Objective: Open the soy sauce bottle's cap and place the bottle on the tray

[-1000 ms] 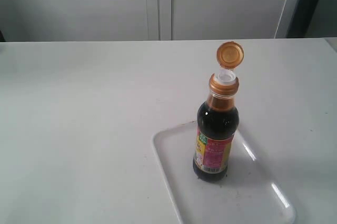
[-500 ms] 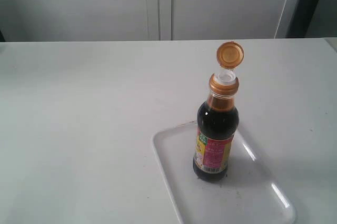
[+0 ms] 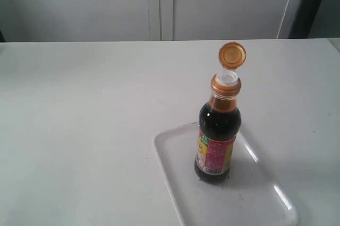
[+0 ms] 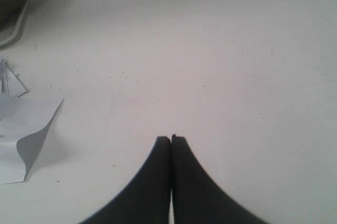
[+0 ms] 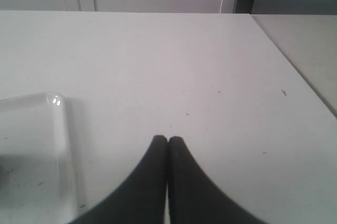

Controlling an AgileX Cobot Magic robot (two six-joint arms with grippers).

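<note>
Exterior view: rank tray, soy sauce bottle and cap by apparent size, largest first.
1. tray, by far the widest
2. soy sauce bottle, standing on it
3. cap, flipped open, clearly the smallest

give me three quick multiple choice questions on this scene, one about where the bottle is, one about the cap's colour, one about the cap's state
1. Where does the soy sauce bottle stand?
A. on the tray
B. beside the tray
C. held up in the air

2. What colour is the cap?
A. white
B. golden-orange
C. green

3. What state is the cap in?
A. flipped open on its hinge
B. snapped shut
C. taken off and lying flat

Answers:
1 A: the bottle's base sits inside the tray's rim.
2 B: the round lid shows golden-orange.
3 A: the cap stands tilted back above the bare white spout.
</note>
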